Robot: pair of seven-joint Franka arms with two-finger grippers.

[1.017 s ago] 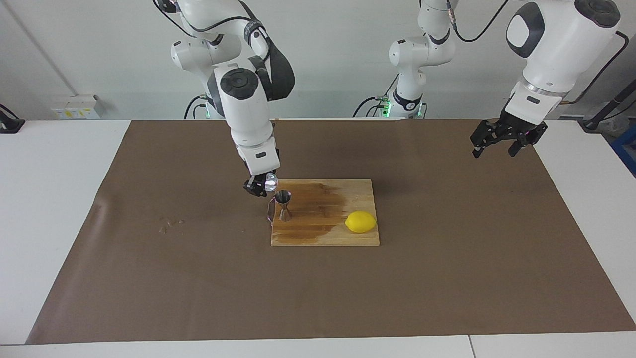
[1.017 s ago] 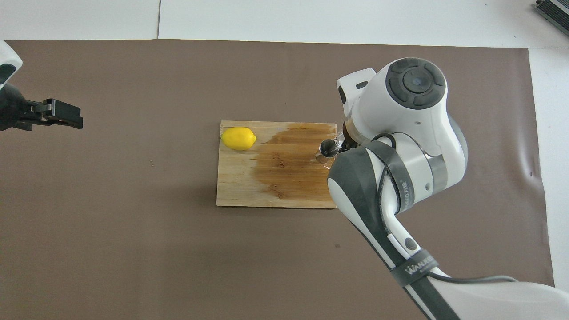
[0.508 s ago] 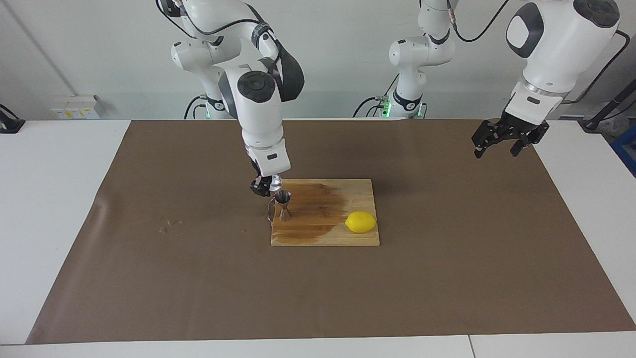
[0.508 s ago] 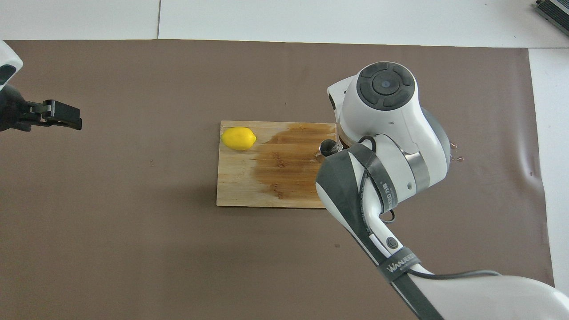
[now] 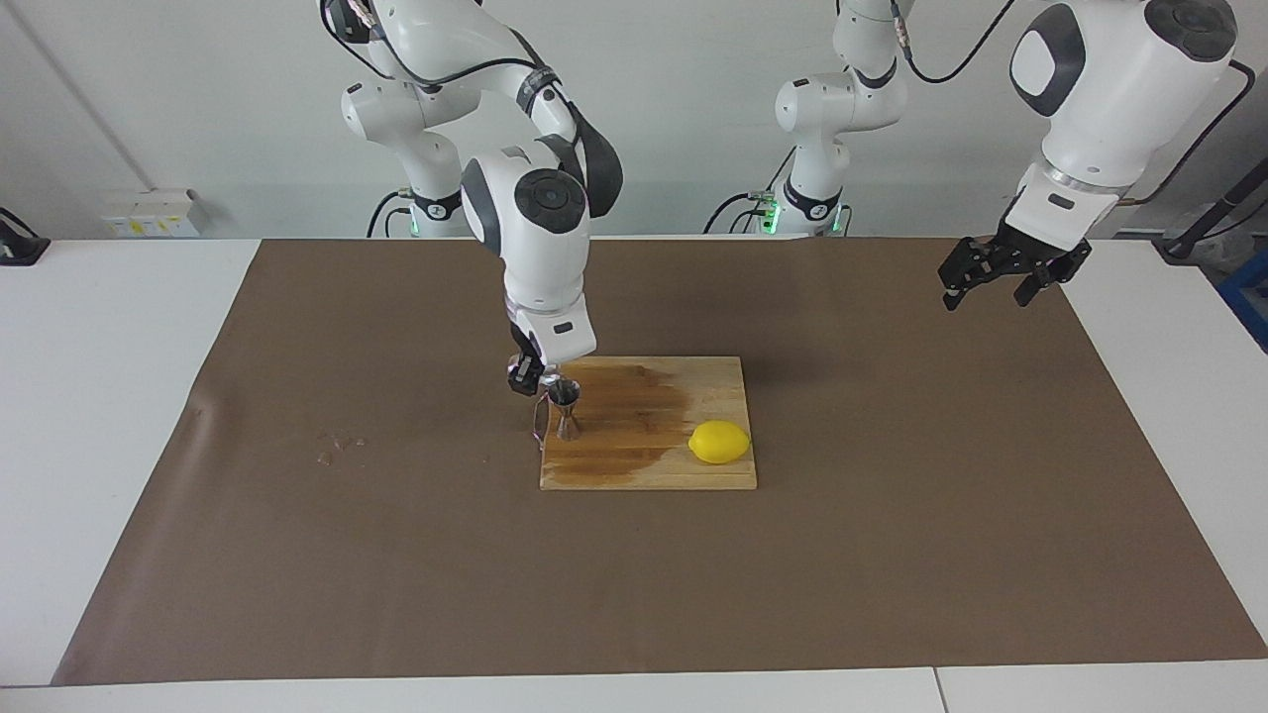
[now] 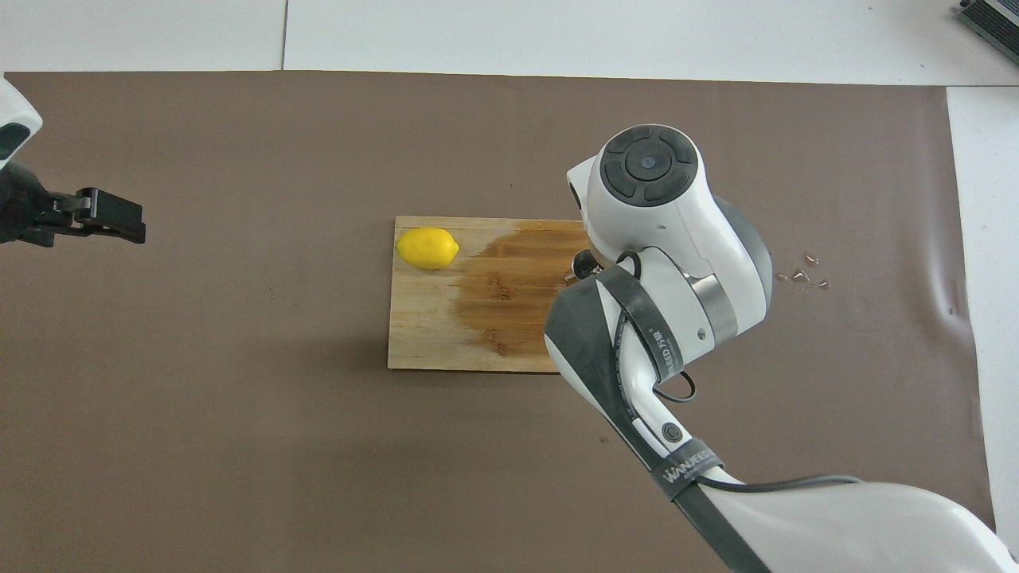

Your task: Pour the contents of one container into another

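From the facing view I have the right gripper clamped on the tiny clear glass cup, held over the rim of the metal jigger, which stands upright on the wooden cutting board at the corner toward the right arm's end; to pour well I judge I must keep the cup's lip directly above the jigger's narrow mouth and tip it slowly, since the target is small and any drift sends liquid onto the board; a dark wet stain already spreads across the board beside the jigger; a lemon lies on the board toward the left arm's end, well apart from the jigger; a few droplets sit on the brown mat; I cannot tell what is inside either container from here; the left gripper waits with its jaws wide and empty, over the mat's edge. From the overhead view the right arm hides the cup and most of the gripper; only part of the jigger shows at the arm's edge, its contents unreadable; the lemon and the stain lie on the board; the left gripper hangs spread over the mat.
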